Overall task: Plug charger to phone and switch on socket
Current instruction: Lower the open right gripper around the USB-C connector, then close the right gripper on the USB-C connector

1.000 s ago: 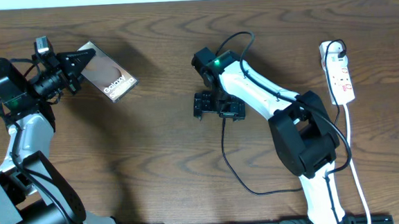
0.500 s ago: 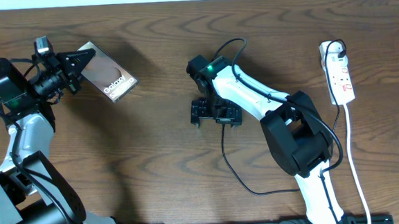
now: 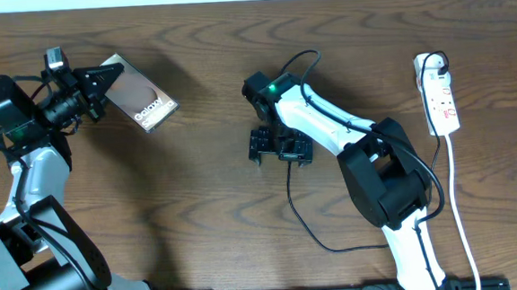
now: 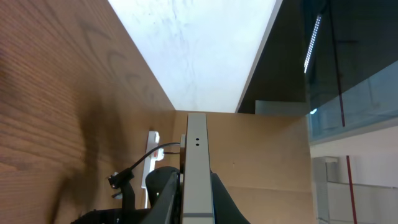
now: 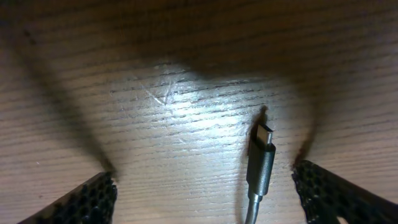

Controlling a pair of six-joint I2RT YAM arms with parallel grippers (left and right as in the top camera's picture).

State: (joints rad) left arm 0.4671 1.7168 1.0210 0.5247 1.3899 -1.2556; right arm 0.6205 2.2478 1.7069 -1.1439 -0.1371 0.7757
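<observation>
Overhead: right claw point(image 3: 279, 147) over charger point(image 3: 289, 193), socket point(image 3: 441, 103) apart

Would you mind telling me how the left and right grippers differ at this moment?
The left gripper is shut on the phone; the right gripper is open, holding nothing. The left gripper points sideways along the table; the right gripper points down, fingers straddling the charger connector. Both have black fingers.
</observation>
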